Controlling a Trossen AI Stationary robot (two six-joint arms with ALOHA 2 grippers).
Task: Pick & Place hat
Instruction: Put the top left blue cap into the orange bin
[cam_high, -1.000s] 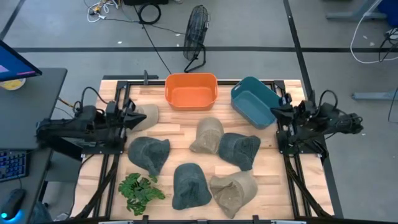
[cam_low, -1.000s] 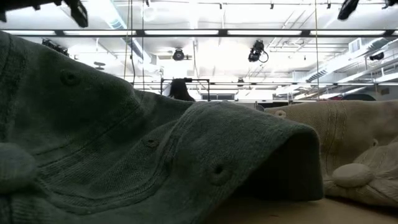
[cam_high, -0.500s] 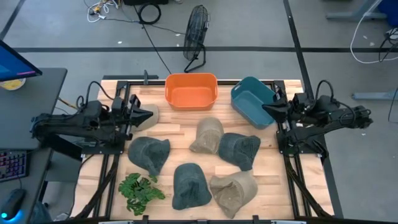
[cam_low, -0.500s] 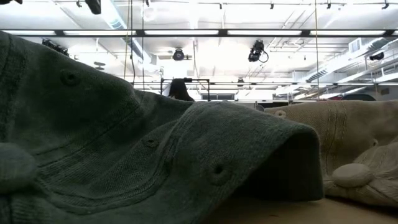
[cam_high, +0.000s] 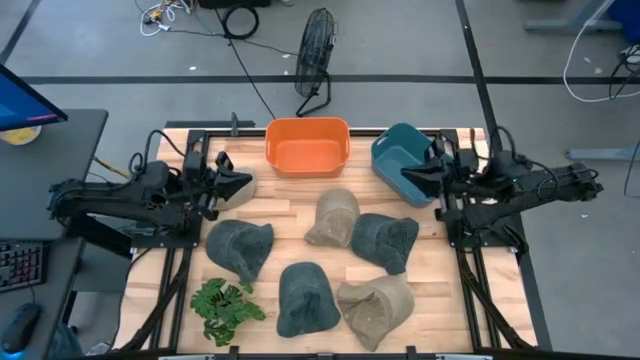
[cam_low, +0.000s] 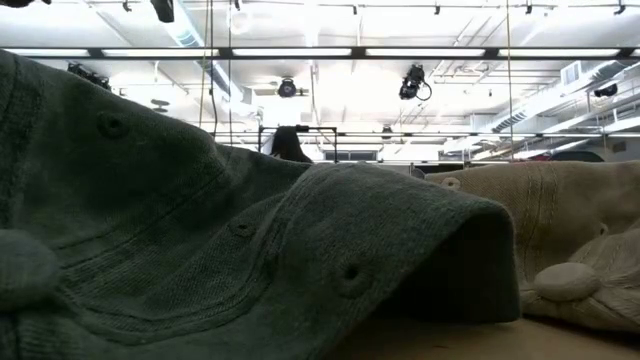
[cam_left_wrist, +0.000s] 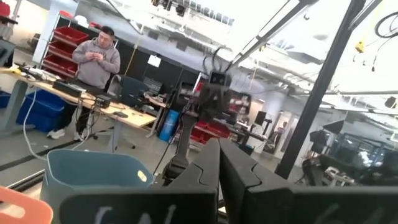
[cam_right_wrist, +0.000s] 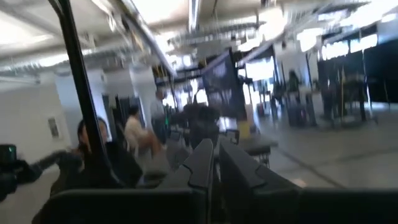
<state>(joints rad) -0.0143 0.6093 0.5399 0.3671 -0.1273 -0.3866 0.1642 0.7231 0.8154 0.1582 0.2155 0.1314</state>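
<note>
Several caps lie crown-up on the wooden table: a beige one (cam_high: 243, 190) near the left arm, dark green ones (cam_high: 240, 248) (cam_high: 305, 298) (cam_high: 384, 240), and beige ones (cam_high: 333, 215) (cam_high: 375, 305). In the low view a dark green cap (cam_low: 200, 250) fills the front, with a beige cap (cam_low: 560, 240) to its right. My left gripper (cam_high: 246, 181) (cam_left_wrist: 217, 168) is shut. It is raised above the beige cap's edge and points toward the table's middle. My right gripper (cam_high: 406, 178) (cam_right_wrist: 214, 165) is shut and hovers by the blue bin's near rim, pointing left.
An orange bin (cam_high: 307, 145) and a blue bin (cam_high: 408, 160) stand at the table's far edge. A green plant sprig (cam_high: 225, 305) lies at the near left corner. In the left wrist view the blue bin (cam_left_wrist: 93, 168) and a person beyond the table show.
Both arms have risen and reached toward the table's middle. The left gripper has moved right, over the beige cap's edge. The right gripper has moved left, to the blue bin's near rim. The caps have stayed still.
</note>
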